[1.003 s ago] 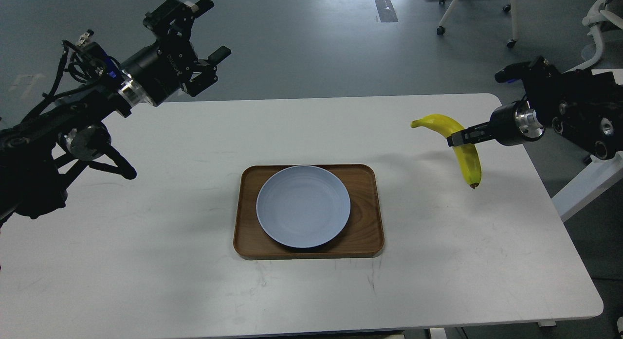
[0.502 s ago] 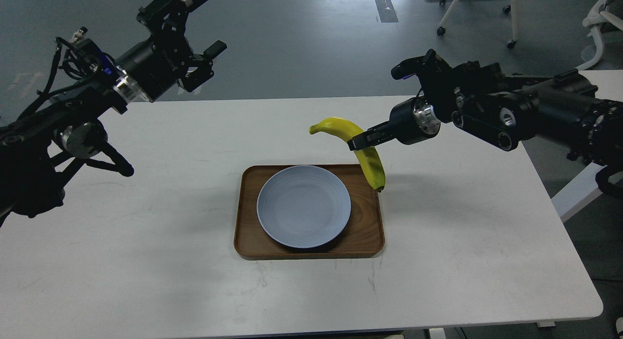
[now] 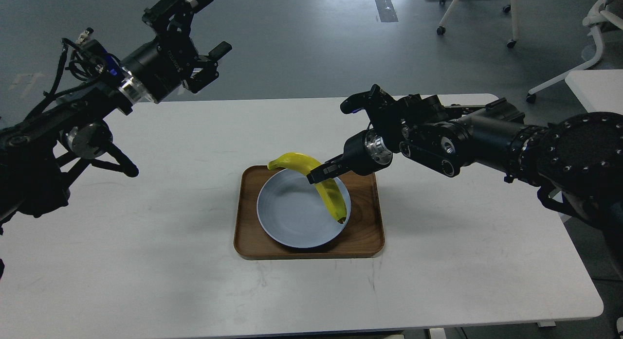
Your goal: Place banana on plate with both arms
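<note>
My right gripper [image 3: 316, 176] is shut on the bright yellow banana [image 3: 331, 197], gripping it near its middle. The banana hangs over the right part of the pale blue-grey plate [image 3: 287, 212], stem end up and to the left, dark tip down near the plate's right rim. Whether the tip touches the plate I cannot tell. The plate lies on the brown wooden tray [image 3: 362, 237] at the table's middle. My left gripper [image 3: 208, 24] is open and empty, raised high above the table's far left edge, well away from the plate.
The white table [image 3: 146, 261] holds only the tray and plate. Office chair legs on castors [image 3: 474, 13] and a second white table [image 3: 594, 86] stand on the grey floor beyond the far right.
My right arm has carried the banana leftward and down, from the table's right side to over the plate. My left arm has barely shifted.
</note>
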